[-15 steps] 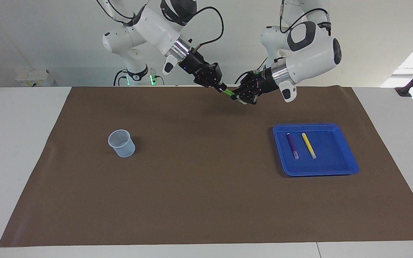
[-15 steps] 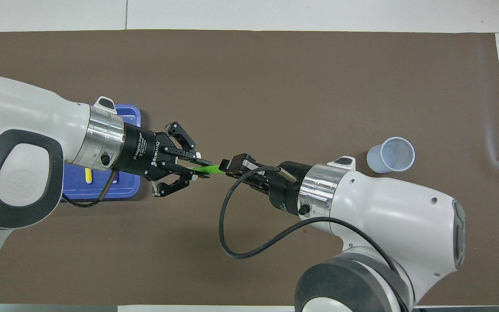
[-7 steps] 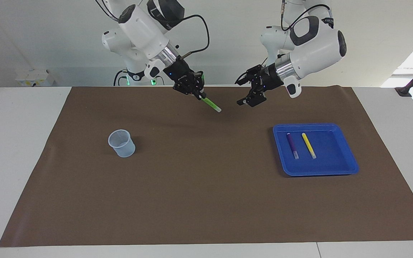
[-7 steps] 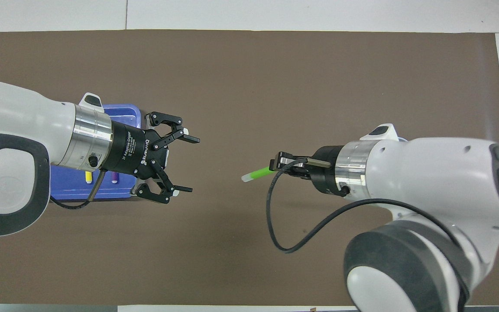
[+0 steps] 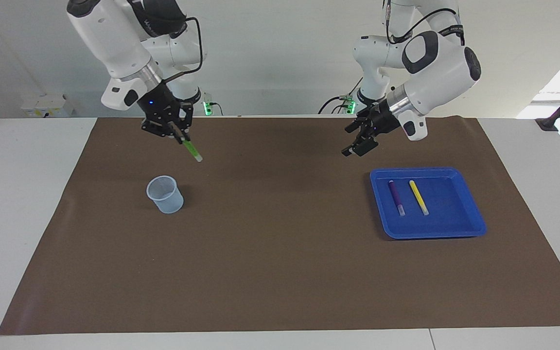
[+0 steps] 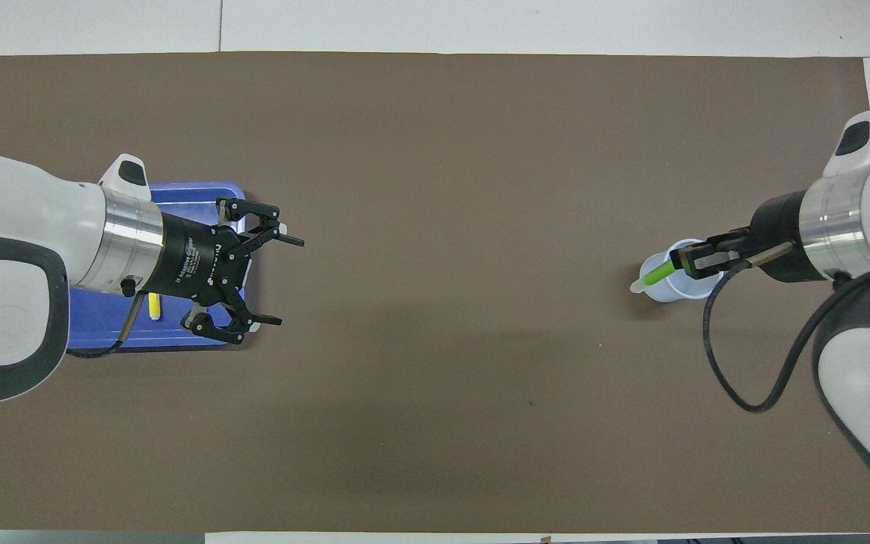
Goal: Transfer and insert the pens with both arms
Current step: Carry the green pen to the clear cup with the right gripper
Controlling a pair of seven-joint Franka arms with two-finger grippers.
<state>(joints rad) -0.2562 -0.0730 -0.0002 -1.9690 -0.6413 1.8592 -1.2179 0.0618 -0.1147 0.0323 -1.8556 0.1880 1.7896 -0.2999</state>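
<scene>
My right gripper [image 5: 179, 137] is shut on the green pen [image 5: 190, 148], which slants down with its pale end lowest. It hangs in the air above the clear plastic cup [image 5: 165, 194], not in it. In the overhead view the right gripper [image 6: 683, 264] and green pen [image 6: 658, 273] cover the cup's rim [image 6: 695, 291]. My left gripper [image 5: 351, 141] is open and empty, over the mat beside the blue tray [image 5: 450, 214]. The purple pen [image 5: 396, 197] and yellow pen [image 5: 418, 197] lie side by side in the tray. In the overhead view the left gripper [image 6: 290, 282] hides the purple pen; a bit of the yellow pen [image 6: 154, 306] shows.
A brown mat [image 5: 280, 253] covers most of the white table. The cup stands toward the right arm's end, the tray [image 6: 186, 193] toward the left arm's end. The green-lit bases [image 5: 205, 108] of my two arms stand at the robots' edge.
The left gripper let go of the green pen, opened and drew back toward the tray. The right gripper carried the pen away to above the cup.
</scene>
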